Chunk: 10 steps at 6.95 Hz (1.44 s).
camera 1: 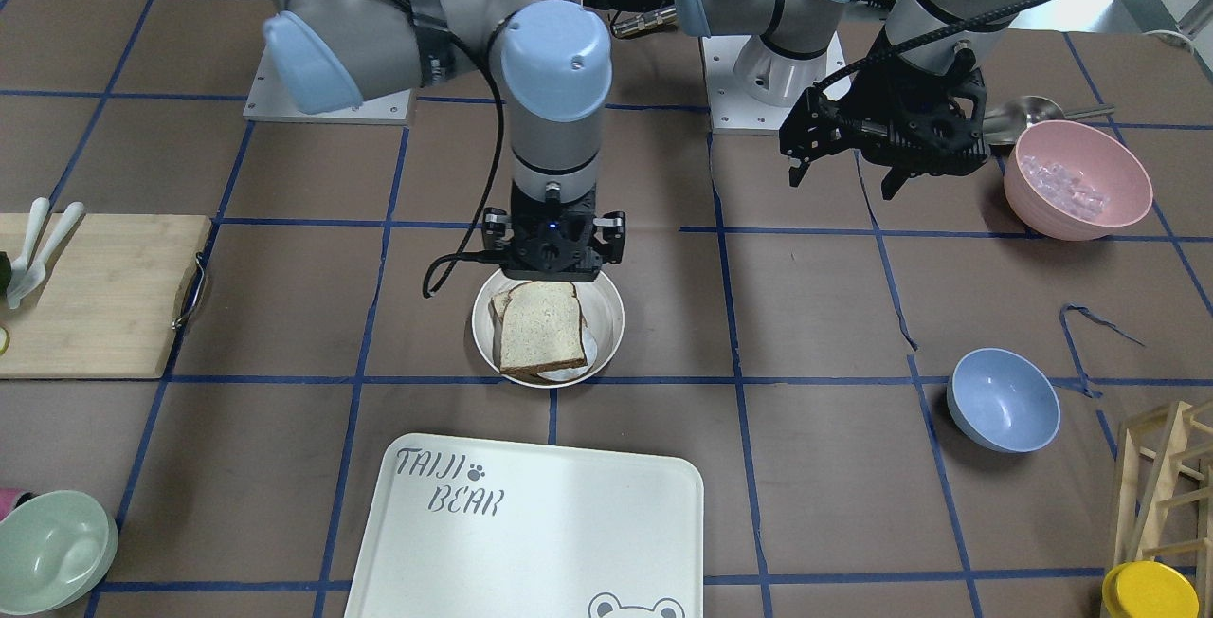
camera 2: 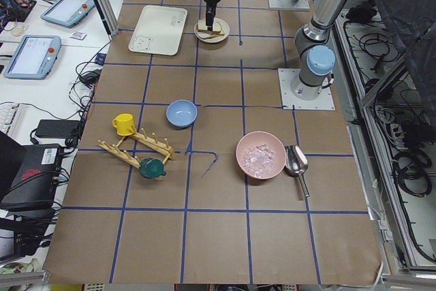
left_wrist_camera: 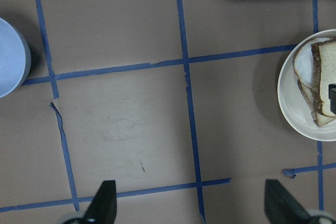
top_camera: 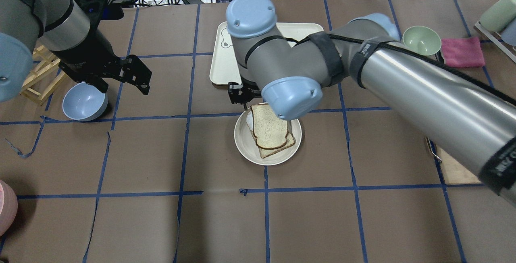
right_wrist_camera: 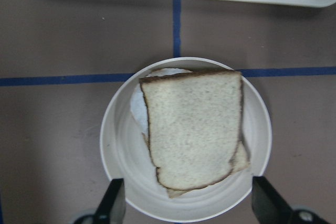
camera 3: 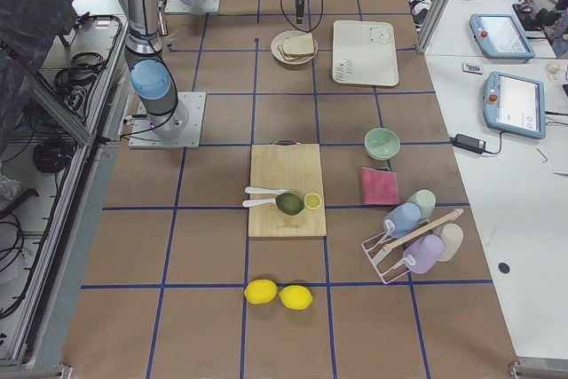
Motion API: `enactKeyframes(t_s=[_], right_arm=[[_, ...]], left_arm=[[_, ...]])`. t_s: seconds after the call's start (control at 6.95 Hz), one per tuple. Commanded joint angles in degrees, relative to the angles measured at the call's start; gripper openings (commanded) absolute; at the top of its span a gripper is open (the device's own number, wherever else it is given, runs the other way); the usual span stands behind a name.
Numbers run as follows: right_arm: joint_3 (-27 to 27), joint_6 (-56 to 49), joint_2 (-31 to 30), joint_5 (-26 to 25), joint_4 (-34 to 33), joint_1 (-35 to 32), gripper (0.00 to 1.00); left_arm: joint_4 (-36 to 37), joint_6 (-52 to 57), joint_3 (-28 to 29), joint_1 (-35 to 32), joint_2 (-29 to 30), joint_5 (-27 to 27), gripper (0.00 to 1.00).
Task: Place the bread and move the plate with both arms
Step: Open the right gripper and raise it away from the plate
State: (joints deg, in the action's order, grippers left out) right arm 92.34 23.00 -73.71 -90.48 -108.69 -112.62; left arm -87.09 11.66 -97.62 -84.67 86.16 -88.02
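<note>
Right gripper: black two-finger gripper hanging straight over the plate, fingers spread wide and holding nothing
Left gripper: also black, fingers apart and empty, hovering over bare brown table paper beside the pale blue bowl
Bread: pale speckled slice with a thin brown crust, lying flat on top of the stack in the plate; a second slice peeks out beneath it and a bit of white fried egg shows at one edge
Plate: round off-white shallow plate with a raised rim, on the table just on the robot's side of the big white "TAIJI BEAR" tray, not touching it
Long axis: the slice runs near to far from the robot, straight crust towards the tray, rounded end towards the robot – the right gripper's fingers open left to right, across that axis
Key relation: the plate sits directly below the right gripper, while from the left gripper it lies well off to the right in the overhead view
Nearer arm: the right one, plainly
Step in hand: I'd judge the bread is placed – moving the plate looks not yet begun, and the left arm would have to come across to its side of the rim first
</note>
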Motion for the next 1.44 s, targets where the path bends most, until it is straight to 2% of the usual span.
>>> enactKeyframes(t_s=[0.0,0.29,0.58,1.01,1.29], right_arm=[[-0.5,-12.0,-6.7,0.7,8.6,9.4,1.00],[-1.2,-15.8,-10.9,0.7,13.1,13.7,1.00],[-6.9,-16.2,-11.9,0.7,16.6,14.5,1.00],[-7.9,-23.1,-12.5,0.5,17.4,20.9,1.00],[-9.7,-23.1,-12.5,0.1,17.3,20.9,1.00]], left_arm=[[0.2,-0.3,-0.6,0.0,1.0,-0.5,1.00],[0.3,-0.7,-1.0,0.0,1.2,-0.4,1.00],[0.7,-0.7,-1.3,0.3,1.6,-0.4,1.00],[0.8,-1.4,-3.5,0.3,4.6,-0.2,1.00],[3.3,-9.4,-4.2,-1.4,7.3,0.6,1.00]])
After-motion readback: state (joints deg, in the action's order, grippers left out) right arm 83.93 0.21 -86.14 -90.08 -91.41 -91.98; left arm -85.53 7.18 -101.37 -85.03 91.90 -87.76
